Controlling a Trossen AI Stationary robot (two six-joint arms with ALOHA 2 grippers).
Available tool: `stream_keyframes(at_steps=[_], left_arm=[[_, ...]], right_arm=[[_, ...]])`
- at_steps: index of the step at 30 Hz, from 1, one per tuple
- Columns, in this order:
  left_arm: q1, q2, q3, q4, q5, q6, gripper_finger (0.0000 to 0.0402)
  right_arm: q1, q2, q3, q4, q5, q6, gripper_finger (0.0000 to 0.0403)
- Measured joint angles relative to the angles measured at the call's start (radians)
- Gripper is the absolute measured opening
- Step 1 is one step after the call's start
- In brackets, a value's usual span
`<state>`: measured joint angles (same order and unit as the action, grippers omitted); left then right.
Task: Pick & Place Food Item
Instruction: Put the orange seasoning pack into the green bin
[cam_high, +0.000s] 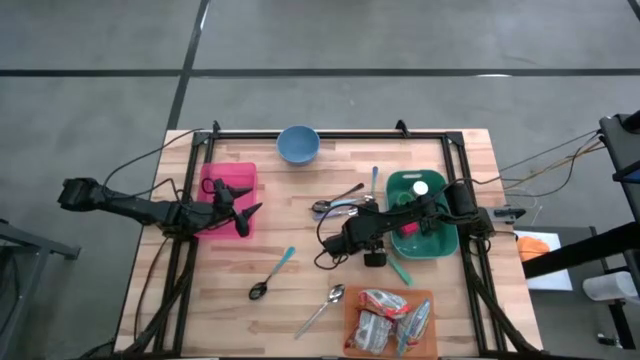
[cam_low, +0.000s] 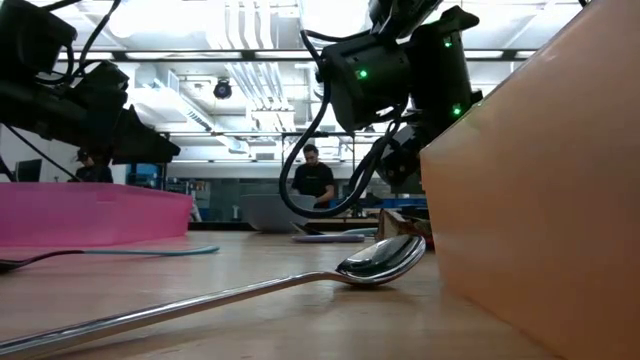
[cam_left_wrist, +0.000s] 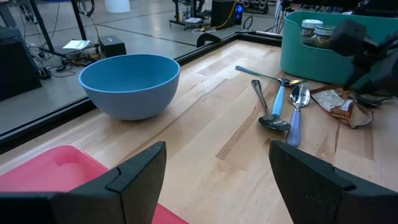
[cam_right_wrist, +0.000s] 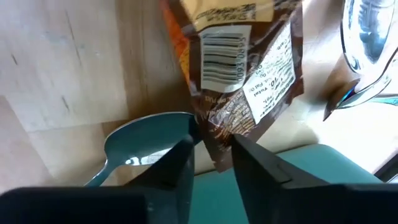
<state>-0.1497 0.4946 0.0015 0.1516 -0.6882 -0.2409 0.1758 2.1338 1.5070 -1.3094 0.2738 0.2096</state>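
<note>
Your right tool (cam_right_wrist: 211, 155) is closing on the lower edge of the brown snack packet (cam_right_wrist: 242, 68) (barcode facing you), just above a teal spoon (cam_right_wrist: 146, 140) on the counter (cam_right_wrist: 56, 68). Farther off, your left tool (cam_high: 238, 208) hangs spread over the pink tray (cam_high: 215, 180).

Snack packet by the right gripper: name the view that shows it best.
Right wrist view: the snack packet fills the picture, between the right gripper's closing fingers. Left wrist view shows it small. High view hides it under the arm; low view misses it.
</note>
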Motion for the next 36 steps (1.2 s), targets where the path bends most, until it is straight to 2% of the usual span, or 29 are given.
stream_keyframes(at_steps=[9,21,31,36], left_arm=[[0.0,0.0,0.0,0.0,0.0,0.0,0.0285],[0.0,0.0,0.0,0.0,0.0,0.0,0.0285],[0.0,0.0,0.0,0.0,0.0,0.0,0.0285],[0.0,0.0,0.0,0.0,0.0,0.0,0.0285]], right_arm=[[0.001,0.0,0.0,0.0,0.025,0.08,0.0014],[0.003,-0.014,0.037,-0.022,0.024,0.091,0.0013],[0.003,-0.02,0.174,-0.115,0.025,0.105,0.0012],[0.003,-0.02,0.261,-0.211,0.059,0.127,0.0012]])
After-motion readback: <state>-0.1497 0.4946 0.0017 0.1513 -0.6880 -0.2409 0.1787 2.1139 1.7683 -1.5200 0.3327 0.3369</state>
